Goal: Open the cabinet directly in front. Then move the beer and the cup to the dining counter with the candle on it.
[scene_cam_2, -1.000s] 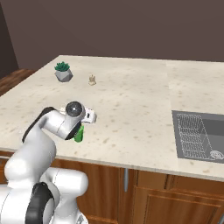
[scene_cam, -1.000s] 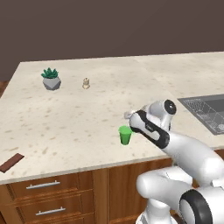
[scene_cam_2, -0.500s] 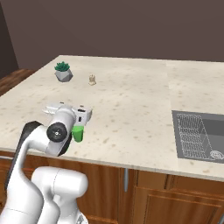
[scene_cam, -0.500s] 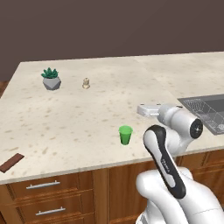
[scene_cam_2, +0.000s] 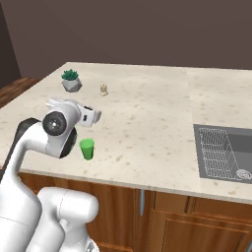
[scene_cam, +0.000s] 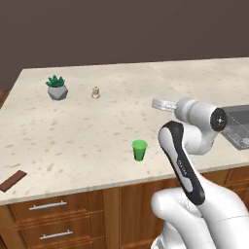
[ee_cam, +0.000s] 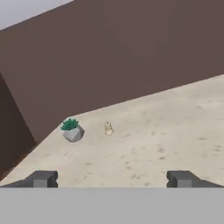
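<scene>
Hand view: claw [ee_cam: 111, 179] agape, empty; base views: cup [scene_cam: 139, 150] upright on dining counter [scene_cam: 97, 131].

No readable text, labels, brands, numbers or signs on any surface in view, except the brand lettering on the robot arm.
</scene>
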